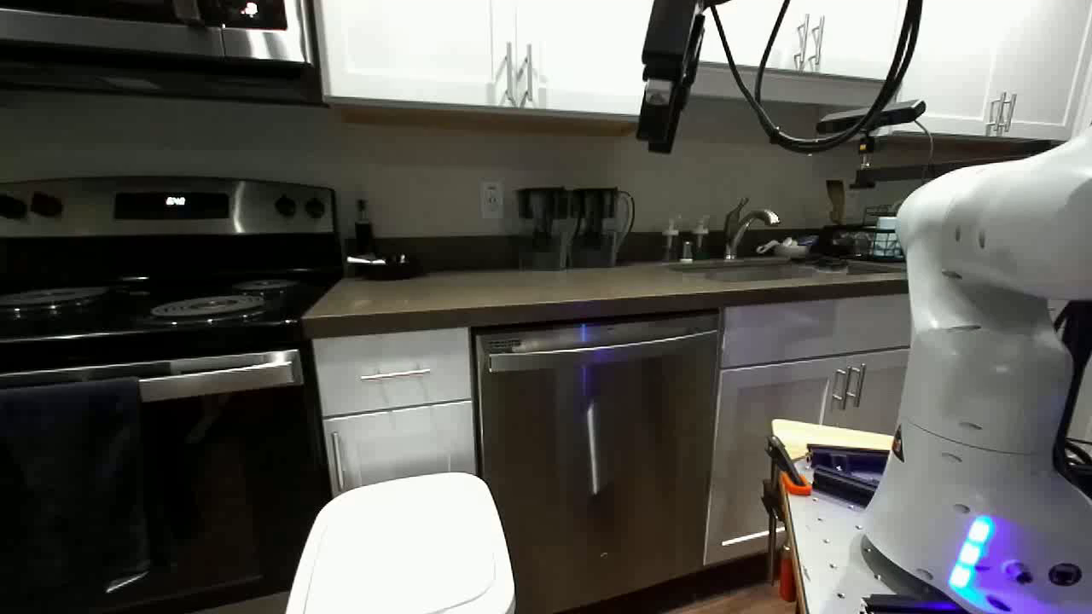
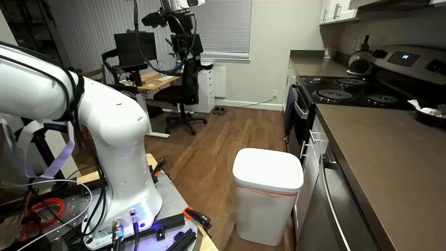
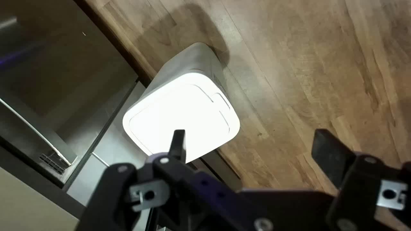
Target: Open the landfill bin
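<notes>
Clearly the landfill bin [image 2: 259, 216] is closed: it stands upright on the wood floor [image 2: 209, 157] at five o'clock in an exterior view, its white lid [image 2: 268, 169] lying flat on top, so whatever it contains is hidden. A reddish strip [image 2: 268, 192] shows just under the lid's rim. In an exterior view the lid sits toward seven o'clock, with the steel dishwasher [image 1: 597, 460] at its two o'clock.

The gripper [image 3: 250, 141] hangs well above the bin, apart from it, its fingers spread wide, with floor and part of the lid visible between them. In the wrist view one fingertip lies toward eight o'clock, overlapping the lid in sight only, and the other just past three.

On the counter [image 1: 529, 294], two pitchers [image 1: 544, 230] stand close together at twelve o'clock in an exterior view; what is in them cannot be told. A dark dish [image 2: 432, 121] at three o'clock in an exterior view holds pale crumpled pieces [image 2: 430, 111]. At two o'clock in the same view is a pale tub [image 2: 329, 53], too small to read.
</notes>
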Controlling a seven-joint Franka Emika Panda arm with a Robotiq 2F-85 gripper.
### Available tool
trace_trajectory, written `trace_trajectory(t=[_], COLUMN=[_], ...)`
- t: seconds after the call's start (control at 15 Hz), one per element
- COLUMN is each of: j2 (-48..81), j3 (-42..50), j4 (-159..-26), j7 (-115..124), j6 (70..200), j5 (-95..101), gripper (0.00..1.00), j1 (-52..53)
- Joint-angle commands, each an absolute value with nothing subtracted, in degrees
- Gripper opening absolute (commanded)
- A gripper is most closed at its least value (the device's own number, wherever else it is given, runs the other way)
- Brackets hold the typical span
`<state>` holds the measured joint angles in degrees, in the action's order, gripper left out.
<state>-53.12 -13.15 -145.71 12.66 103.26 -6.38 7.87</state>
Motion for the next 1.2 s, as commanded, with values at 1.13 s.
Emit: trace_trajectory(t=[1.13], j2=[-50.1], j3=[-10.8], j4=[-145.7], j7=[8.2], j6=[105.1], j5=[-4.8], gripper=[1.00], j1=[7.1])
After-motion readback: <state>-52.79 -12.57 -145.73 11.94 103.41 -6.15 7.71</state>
